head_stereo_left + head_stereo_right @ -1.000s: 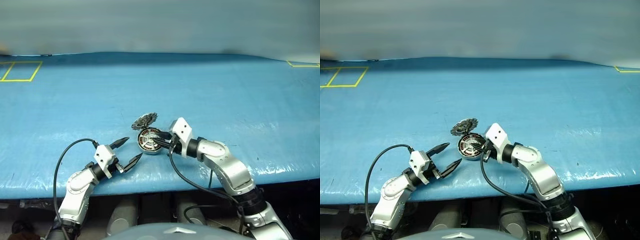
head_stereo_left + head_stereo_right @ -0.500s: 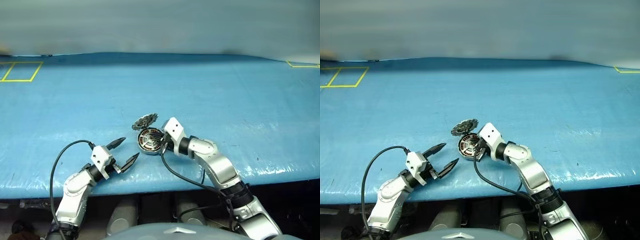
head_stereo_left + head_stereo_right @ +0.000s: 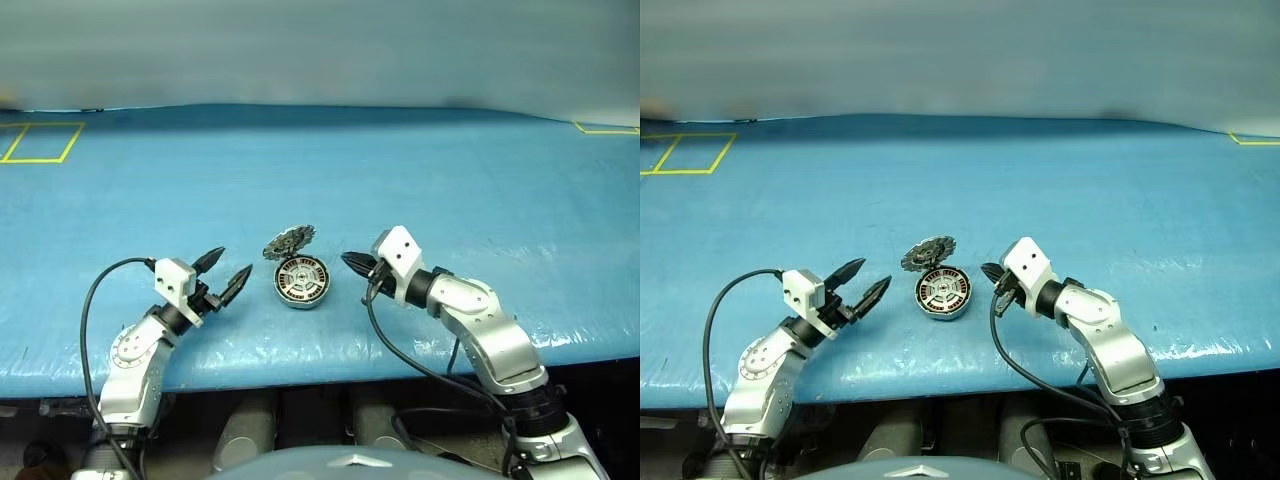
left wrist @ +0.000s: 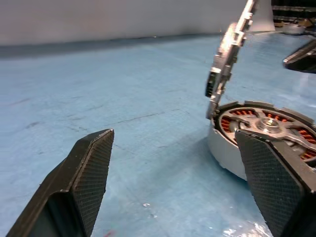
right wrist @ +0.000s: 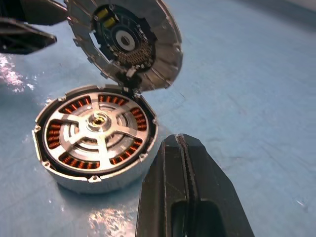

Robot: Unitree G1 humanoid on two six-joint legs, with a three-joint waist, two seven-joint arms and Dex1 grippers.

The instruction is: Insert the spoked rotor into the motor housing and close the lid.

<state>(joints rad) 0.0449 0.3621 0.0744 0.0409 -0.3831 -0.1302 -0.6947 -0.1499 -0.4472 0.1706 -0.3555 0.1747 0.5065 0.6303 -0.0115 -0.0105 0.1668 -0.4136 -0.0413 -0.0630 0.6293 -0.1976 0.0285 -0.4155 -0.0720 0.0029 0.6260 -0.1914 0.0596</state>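
A blue sheet covers the bench (image 3: 480, 190), with yellow tape outlines (image 3: 40, 142) at its far corners and a plain grey wall behind. The motor housing (image 3: 301, 281) rests flat on the sheet between the two sets of fingers, touching neither. The spoked rotor (image 5: 96, 127) sits inside it, silver spokes and hub over the ring of copper windings. The lid (image 3: 288, 241) stands raised, its toothed edge up, joined to the housing rim on the side away from the robot. The left gripper (image 3: 226, 275) is just beside the housing, its fingers (image 4: 91, 168) spread apart and grasping nothing. The right gripper (image 3: 352, 263) is near the housing's other side, its fingers (image 5: 185, 182) pressed together on nothing, tips toward the housing.
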